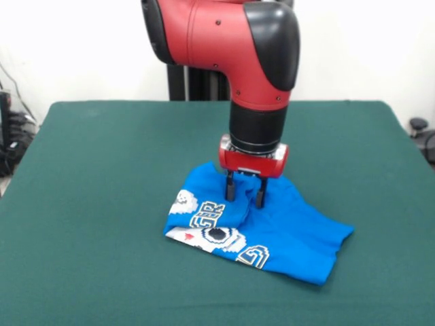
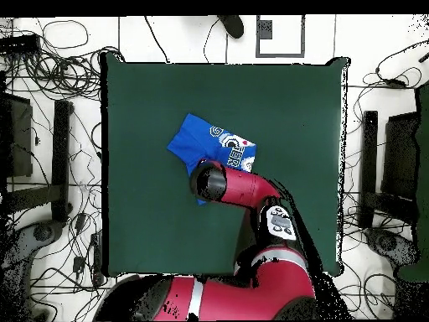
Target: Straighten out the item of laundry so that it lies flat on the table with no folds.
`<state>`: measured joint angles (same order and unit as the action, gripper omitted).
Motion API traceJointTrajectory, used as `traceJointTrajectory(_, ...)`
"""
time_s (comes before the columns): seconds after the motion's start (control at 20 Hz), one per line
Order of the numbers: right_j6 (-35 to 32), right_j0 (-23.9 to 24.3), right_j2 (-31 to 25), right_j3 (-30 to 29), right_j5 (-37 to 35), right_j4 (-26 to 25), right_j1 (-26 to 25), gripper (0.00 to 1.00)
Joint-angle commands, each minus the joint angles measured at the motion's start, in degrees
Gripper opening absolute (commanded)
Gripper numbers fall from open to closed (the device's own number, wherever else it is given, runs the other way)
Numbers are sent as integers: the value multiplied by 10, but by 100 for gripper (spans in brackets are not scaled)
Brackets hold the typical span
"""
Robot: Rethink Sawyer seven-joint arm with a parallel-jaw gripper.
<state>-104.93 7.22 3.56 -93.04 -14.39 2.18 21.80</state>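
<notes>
The item of laundry (image 1: 285,231) is a bright blue T-shirt, lying crumpled near the middle of the green table (image 1: 102,170). Its white, black and red graphic shows along the folded front-left edge, with creases across the cloth. My gripper (image 1: 245,197) points straight down over the shirt's upper middle. It is open, and both fingertips (image 1: 230,193) rest on the cloth. From overhead the shirt (image 2: 205,141) is partly covered by my arm (image 2: 239,189), which also hides the gripper.
The table (image 2: 293,126) stretches well beyond the shirt on all sides. Cables (image 2: 50,101) and stands lie on the floor around the table's edges.
</notes>
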Motion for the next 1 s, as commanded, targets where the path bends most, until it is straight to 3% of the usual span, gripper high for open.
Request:
traceJointTrajectory(0.05,-22,-4,-54,43,4,-31,-62,0)
traceJointTrajectory(0.3,0,2,-61,42,-2,-62,-54,0)
traceJointTrajectory(1.0,-23,11,-72,33,-83,-38,-8,0)
